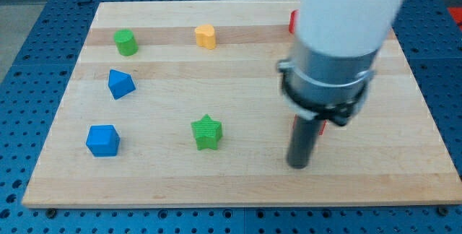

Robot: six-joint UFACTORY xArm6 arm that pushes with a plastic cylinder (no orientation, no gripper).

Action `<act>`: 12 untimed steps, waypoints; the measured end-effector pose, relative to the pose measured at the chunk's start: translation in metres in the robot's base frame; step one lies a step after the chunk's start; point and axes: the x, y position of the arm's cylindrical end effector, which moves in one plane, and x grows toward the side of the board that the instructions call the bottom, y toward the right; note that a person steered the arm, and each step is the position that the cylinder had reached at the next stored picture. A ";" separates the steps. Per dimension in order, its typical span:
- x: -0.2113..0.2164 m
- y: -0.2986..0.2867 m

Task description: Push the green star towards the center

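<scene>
The green star [207,132] lies on the wooden board [238,183], left of centre toward the view's bottom. My tip [298,165] rests on the board to the star's right, about 125 pixels away and slightly lower, not touching it. The dark rod hangs from the big white and grey arm body that fills the view's upper right.
A green cylinder [125,42] and a yellow heart-like block [206,37] lie near the top. A blue block [120,84] and a blue cube [102,140] lie at the left. A red block [293,22] peeks from behind the arm, another red bit [322,126] beside the rod.
</scene>
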 end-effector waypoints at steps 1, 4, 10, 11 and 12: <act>0.003 -0.045; -0.048 -0.123; -0.134 -0.142; -0.143 -0.142; -0.110 -0.153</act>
